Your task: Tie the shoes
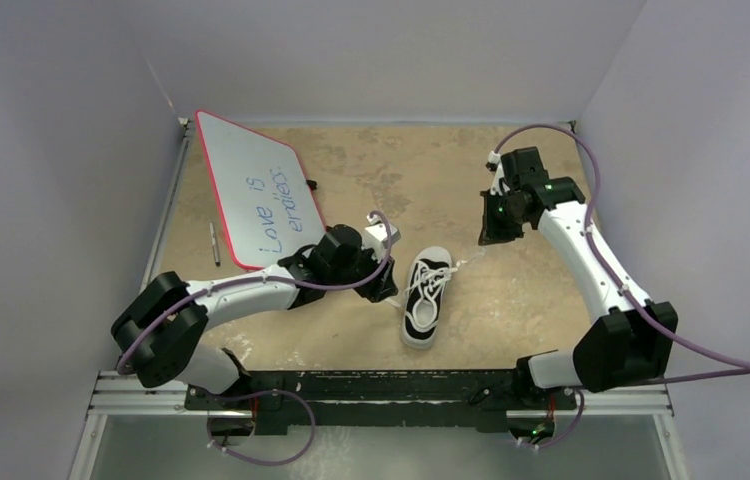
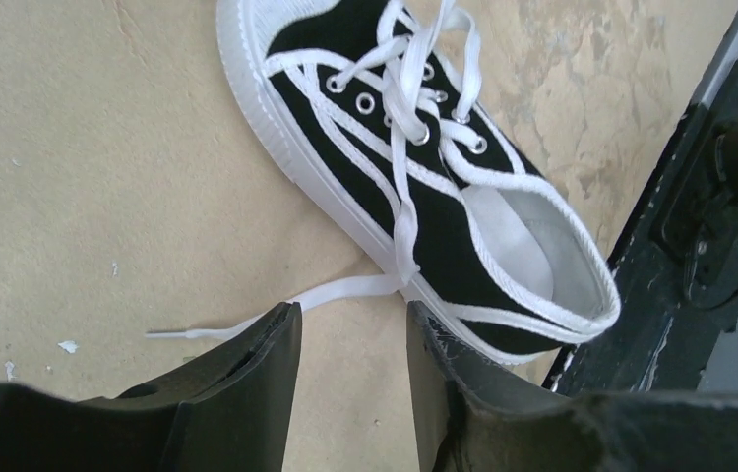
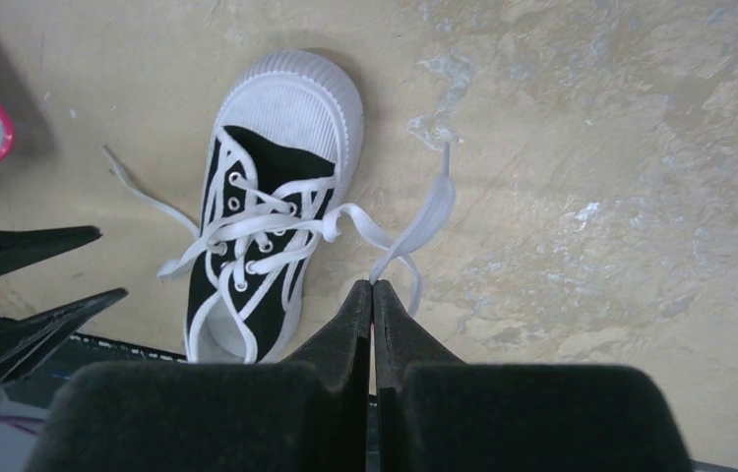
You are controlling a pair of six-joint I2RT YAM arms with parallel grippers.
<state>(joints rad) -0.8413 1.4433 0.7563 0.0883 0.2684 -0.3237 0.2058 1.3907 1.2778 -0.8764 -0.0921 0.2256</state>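
The shoe [image 1: 426,295], a small black sneaker with white stripes, sole and toe cap, lies on the table with its toe pointing away; its laces are untied. My left gripper [image 2: 350,310] is open, low at the shoe's left side. The left lace [image 2: 345,290] lies flat on the table just ahead of its fingertips, outside the jaws. My right gripper [image 3: 373,285] is shut on the right lace [image 3: 429,216], holding it up and out to the right of the shoe [image 3: 267,197]. In the top view the right gripper [image 1: 491,235] is behind and to the right of the shoe.
A pink-rimmed whiteboard [image 1: 251,190] with writing lies at the back left, a pen [image 1: 214,243] beside it. Grey walls close in the table on three sides. The black base rail [image 1: 381,385] runs along the near edge, just behind the shoe's heel.
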